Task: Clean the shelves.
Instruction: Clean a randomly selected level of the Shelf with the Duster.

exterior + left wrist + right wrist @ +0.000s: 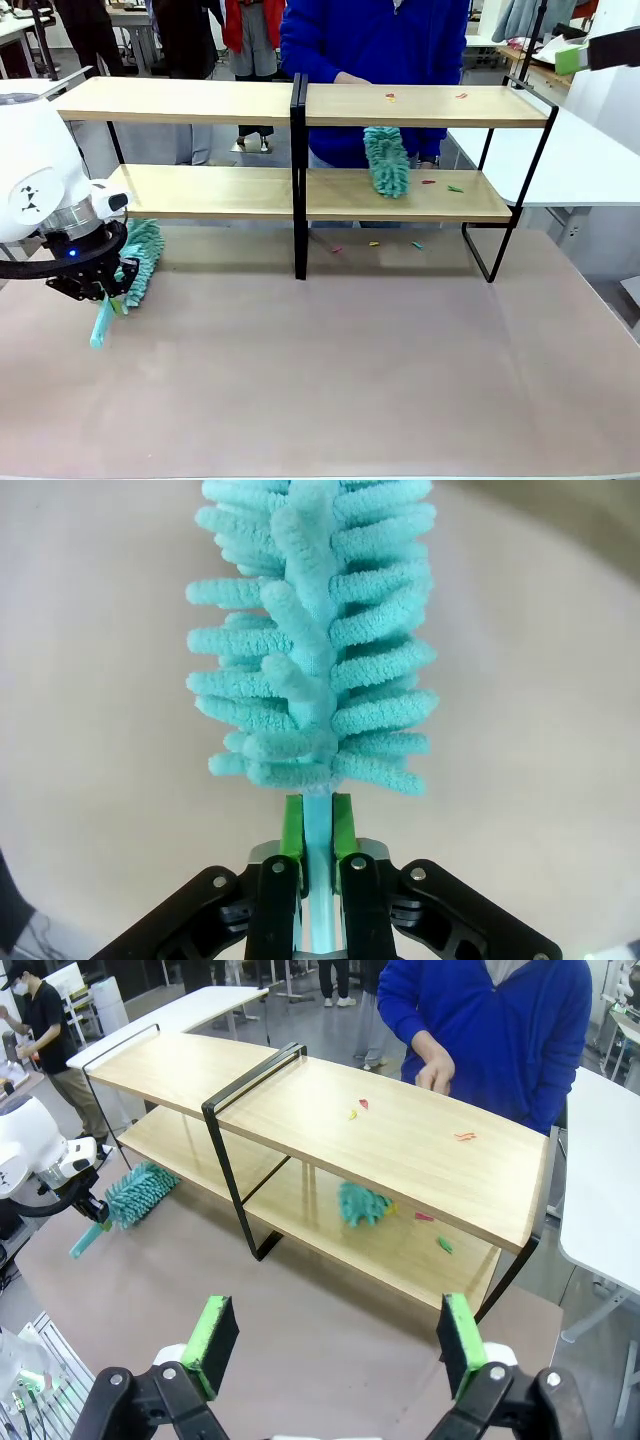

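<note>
detail of the grasp came from the left wrist view: the left gripper (318, 830) was clenched on the pale handle of a teal duster (315, 650), green pads (293, 825) pressed to either side of it; the front view placed that duster low over the pinkish tabletop (350, 380), just beside the left end of the shelves (180, 100), which stood across the far half of the table; the right wrist view looked down on both tiers, with a second duster (360, 1203) at the lower right board, coloured scraps (465, 1137) on the right-hand boards, and a person's hand (435, 1075) at the top board's far edge; whether the first duster touched the lower board could not be told; its tip was cut off in the left wrist view; the second duster's handle was hidden; the right gripper (338, 1332) was spread wide, grasping nothing, above the tabletop before the shelves
</note>
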`<state>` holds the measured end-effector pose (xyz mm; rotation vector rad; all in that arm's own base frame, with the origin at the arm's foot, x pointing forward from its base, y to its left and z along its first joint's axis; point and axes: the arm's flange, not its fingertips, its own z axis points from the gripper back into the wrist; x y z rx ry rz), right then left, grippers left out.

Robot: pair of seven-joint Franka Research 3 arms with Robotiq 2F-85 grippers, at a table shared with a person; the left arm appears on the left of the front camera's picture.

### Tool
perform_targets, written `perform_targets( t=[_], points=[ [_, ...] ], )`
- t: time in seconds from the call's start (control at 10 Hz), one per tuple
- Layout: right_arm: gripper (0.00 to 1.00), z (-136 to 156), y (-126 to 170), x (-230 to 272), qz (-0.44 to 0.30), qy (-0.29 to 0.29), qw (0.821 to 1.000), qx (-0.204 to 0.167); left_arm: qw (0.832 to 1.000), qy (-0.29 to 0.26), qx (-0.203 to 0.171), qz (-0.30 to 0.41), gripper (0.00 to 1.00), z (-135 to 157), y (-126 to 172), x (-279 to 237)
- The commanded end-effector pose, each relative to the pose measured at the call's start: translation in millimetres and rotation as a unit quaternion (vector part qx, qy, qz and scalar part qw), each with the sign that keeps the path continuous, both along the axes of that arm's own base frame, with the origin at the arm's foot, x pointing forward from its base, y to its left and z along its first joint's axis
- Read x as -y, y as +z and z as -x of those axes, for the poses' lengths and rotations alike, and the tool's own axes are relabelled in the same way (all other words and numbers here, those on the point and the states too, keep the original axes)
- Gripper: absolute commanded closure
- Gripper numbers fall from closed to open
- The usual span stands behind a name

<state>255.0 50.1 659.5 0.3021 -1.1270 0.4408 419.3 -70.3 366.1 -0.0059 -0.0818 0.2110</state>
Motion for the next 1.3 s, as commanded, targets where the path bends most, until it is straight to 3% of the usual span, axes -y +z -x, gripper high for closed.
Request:
perform_targets(
  t=[0.0, 0.3, 0.7, 0.9, 1.1, 1.2],
  points=[
    [0.00, -0.5, -0.6, 0.3, -0.001, 0.000, 1.000, 0.000, 0.997, 0.056, -0.028, -0.043, 1.00, -8.5, -1.3, 1.6],
    [0.00, -0.5, -0.6, 0.3, -0.001, 0.000, 1.000, 0.000, 0.994, 0.075, 0.069, -0.047, 1.00, -1.7, 8.1, -0.5],
    [0.00, -0.5, -0.6, 0.3, -0.001, 0.000, 1.000, 0.000, 0.994, 0.057, 0.081, -0.053, 1.00, 6.6, 10.8, 2.9],
    [0.00, -0.5, -0.6, 0.3, -0.001, 0.000, 1.000, 0.000, 0.995, -0.020, 0.092, -0.021, 1.00, 12.1, 12.3, 4.8],
    [0.00, -0.5, -0.6, 0.3, -0.001, 0.000, 1.000, 0.000, 0.986, -0.130, 0.100, 0.030, 1.00, 28.8, 22.5, -3.1],
    [0.00, -0.5, -0.6, 0.3, -0.001, 0.000, 1.000, 0.000, 0.974, -0.211, 0.059, 0.063, 1.00, 39.7, 27.0, -11.5]
  ],
)
